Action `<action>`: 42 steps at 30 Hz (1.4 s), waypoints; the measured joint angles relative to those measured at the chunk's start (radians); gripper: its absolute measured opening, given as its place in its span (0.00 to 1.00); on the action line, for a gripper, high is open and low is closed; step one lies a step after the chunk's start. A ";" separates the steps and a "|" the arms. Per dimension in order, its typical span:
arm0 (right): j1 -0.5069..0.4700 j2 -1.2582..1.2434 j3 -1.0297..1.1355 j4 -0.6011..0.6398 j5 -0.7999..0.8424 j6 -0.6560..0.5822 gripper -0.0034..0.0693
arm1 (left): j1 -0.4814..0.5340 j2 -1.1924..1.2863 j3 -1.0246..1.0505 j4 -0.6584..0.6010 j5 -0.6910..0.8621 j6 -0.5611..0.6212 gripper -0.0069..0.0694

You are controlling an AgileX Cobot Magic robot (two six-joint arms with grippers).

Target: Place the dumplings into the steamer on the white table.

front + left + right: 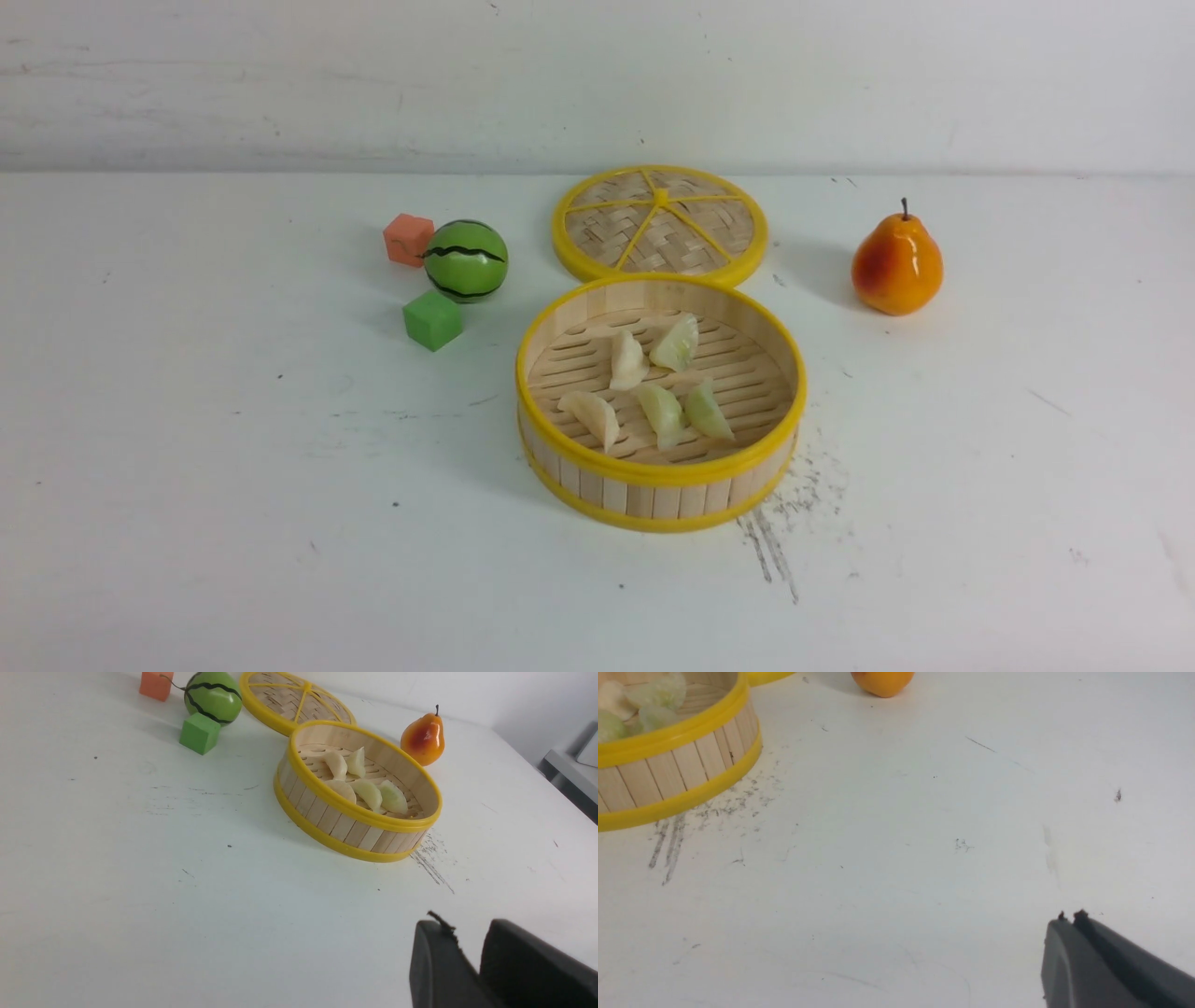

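Fingers: left (467, 933) slightly parted, right (1070, 917) closed, both empty | dumplings (644, 387) inside steamer (653, 471)

I note glossy waxy dumplings (661, 411), pale slatted bamboo steamer (653, 485) with smooth yellow rims, scuffed matt white table (233, 523), shiny pear (896, 266), matt black fingers (439, 961).

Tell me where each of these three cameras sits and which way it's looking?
Front view: between the arms, looking forward over the white table at the steamer, its five dumplings, lid and pear; no arm shows.
Left wrist view: on the left arm, looking across the table at the steamer; the left gripper, slightly parted, shows.
Right wrist view: on the right arm, low over bare table; the shut right gripper shows.
Shared: all three see the steamer and pear.
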 joint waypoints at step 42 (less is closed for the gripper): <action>0.000 0.000 0.000 0.000 0.000 0.000 0.05 | 0.441 0.000 0.382 -0.055 -0.755 0.000 0.28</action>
